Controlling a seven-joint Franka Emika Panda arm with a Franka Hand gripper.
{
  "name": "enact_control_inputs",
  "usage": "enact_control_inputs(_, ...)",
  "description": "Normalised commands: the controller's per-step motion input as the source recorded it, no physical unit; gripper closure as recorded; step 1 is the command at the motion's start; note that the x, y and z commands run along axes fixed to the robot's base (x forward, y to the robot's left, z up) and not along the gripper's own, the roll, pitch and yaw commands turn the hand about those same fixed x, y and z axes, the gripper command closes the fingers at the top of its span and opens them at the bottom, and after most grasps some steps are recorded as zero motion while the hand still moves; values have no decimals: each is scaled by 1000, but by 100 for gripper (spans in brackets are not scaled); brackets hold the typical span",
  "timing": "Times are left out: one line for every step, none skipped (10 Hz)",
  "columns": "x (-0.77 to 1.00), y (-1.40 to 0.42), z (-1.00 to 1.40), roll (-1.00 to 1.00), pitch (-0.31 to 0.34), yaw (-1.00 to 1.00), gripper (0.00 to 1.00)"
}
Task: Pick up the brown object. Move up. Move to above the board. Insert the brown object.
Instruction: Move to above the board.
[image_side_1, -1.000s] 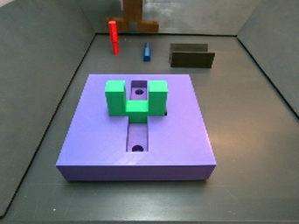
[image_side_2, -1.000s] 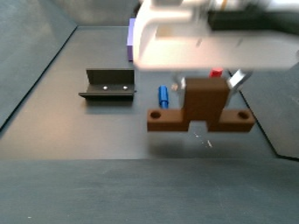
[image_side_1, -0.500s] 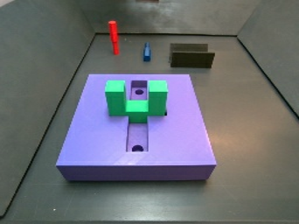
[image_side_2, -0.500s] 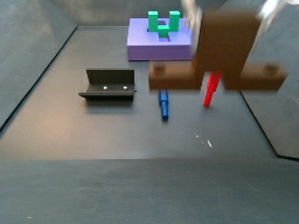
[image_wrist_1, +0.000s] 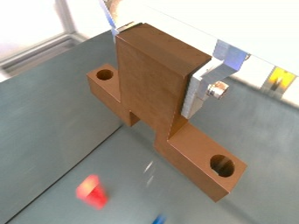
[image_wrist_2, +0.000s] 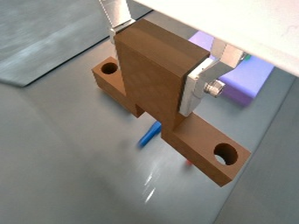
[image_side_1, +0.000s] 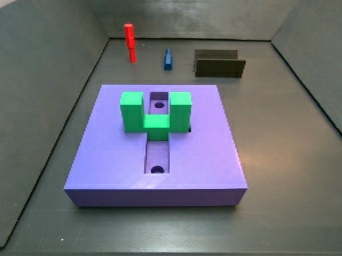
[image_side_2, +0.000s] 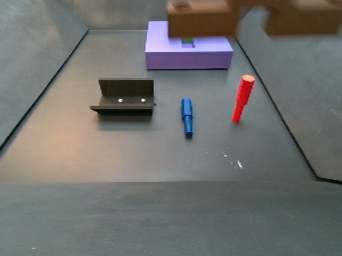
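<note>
The brown object hangs blurred above the floor; claw unseen.

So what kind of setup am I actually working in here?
Likely a real test bench: a walled grey floor with a purple board, a dark fixture and loose red and blue pegs. The gripper holds the brown object aloft.

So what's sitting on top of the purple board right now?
On the board stands a green U-shaped block straddling the lengthwise slot, which is otherwise empty. What lies under the block is covered. The gripper holds the brown object in the air.
</note>
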Motion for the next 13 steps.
enact_control_inputs(145, -1400, 124, -10, 17, 62, 100)
enact_control_inputs(142, -1400, 125, -15, -14, 28, 100)
enact_control_inputs(142, -1400, 125, 11, 5, 20, 100)
enact_control_inputs(145, -1400, 129, -2, 19, 11, 100)
enact_control_inputs(144, -1400, 133, -16, 23, 12, 100)
enact_control_inputs(147, -1400, 141, 3, 34, 13, 100)
enact_control_inputs(154, -1400, 148, 3, 59, 10, 100)
enact_control_inputs(176, -1400, 150, -5, 94, 1, 100)
enact_control_inputs(202, -1400, 153, 6, 119, 7, 100)
enact_control_inputs(235, -1400, 163, 11, 150, 6, 100)
enact_control_inputs(273, -1400, 185, 13, 163, 11, 100)
enact_control_inputs(147, -560, 82, 14, 169, 5, 100)
enact_control_inputs(115, -312, 56, 14, 156, 5, 100)
